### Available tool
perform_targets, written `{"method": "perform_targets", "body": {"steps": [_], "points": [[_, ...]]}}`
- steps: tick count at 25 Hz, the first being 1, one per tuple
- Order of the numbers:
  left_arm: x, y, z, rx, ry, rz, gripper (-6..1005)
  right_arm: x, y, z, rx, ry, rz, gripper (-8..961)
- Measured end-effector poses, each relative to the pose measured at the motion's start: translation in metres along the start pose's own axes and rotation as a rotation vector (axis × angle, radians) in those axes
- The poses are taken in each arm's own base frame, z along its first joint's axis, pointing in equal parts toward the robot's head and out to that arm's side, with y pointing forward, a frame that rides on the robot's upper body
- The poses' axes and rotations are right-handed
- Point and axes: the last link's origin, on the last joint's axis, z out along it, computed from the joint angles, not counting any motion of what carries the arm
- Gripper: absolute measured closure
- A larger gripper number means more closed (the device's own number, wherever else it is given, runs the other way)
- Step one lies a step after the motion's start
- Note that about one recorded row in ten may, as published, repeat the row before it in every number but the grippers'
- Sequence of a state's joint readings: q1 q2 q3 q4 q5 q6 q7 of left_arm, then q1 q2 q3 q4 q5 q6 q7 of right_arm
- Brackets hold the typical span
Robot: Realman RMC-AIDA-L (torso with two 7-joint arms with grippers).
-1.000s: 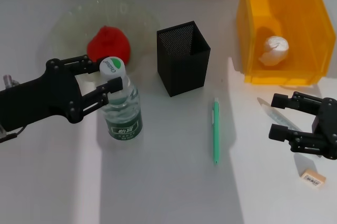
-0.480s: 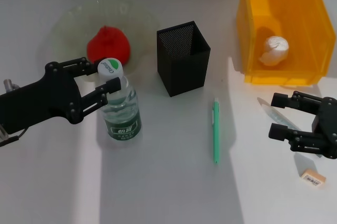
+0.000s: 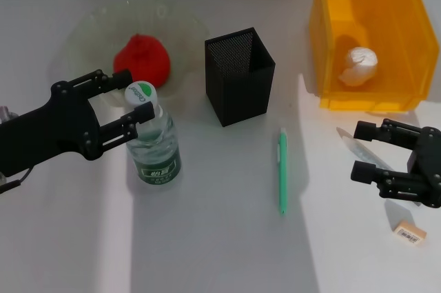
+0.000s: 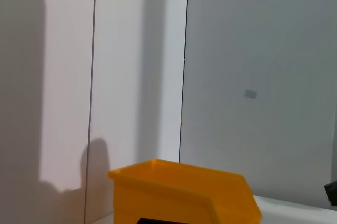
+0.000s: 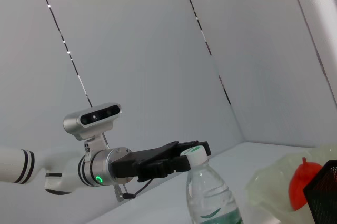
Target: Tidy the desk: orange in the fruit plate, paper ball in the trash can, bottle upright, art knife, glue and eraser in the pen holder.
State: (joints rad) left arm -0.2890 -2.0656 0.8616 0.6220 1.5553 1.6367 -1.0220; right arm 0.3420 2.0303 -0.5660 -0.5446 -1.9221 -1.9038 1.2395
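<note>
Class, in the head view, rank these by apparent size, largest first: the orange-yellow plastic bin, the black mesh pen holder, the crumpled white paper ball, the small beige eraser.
1. Orange-yellow plastic bin
2. Black mesh pen holder
3. Crumpled white paper ball
4. Small beige eraser

On the bottle's (image 3: 153,147) white-and-green cap (image 3: 140,92) there is a green logo with lettering, too small to spell out. Its dark green label (image 3: 159,169) carries a couple of pale characters, also unreadable. Over on the eraser (image 3: 409,231), a white sticker shows barcode stripes, no legible digits. Nothing else bears writing.
</note>
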Motion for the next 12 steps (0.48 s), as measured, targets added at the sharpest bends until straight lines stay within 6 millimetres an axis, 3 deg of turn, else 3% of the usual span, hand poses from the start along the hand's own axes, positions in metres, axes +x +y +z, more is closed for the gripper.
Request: {"method": "perform_targets", "body": {"steps": [7,12], "points": [[0.005,0.004,-0.005,-0.018,0.042,-0.009,217,0.000,0.001,0.000,-0.001,-0.003,0.001,153],[0.016,0.006,-0.015,-0.024,0.117,-0.007,219,0.000,0.001,-0.001,0.000,-0.005,0.001,153]]}}
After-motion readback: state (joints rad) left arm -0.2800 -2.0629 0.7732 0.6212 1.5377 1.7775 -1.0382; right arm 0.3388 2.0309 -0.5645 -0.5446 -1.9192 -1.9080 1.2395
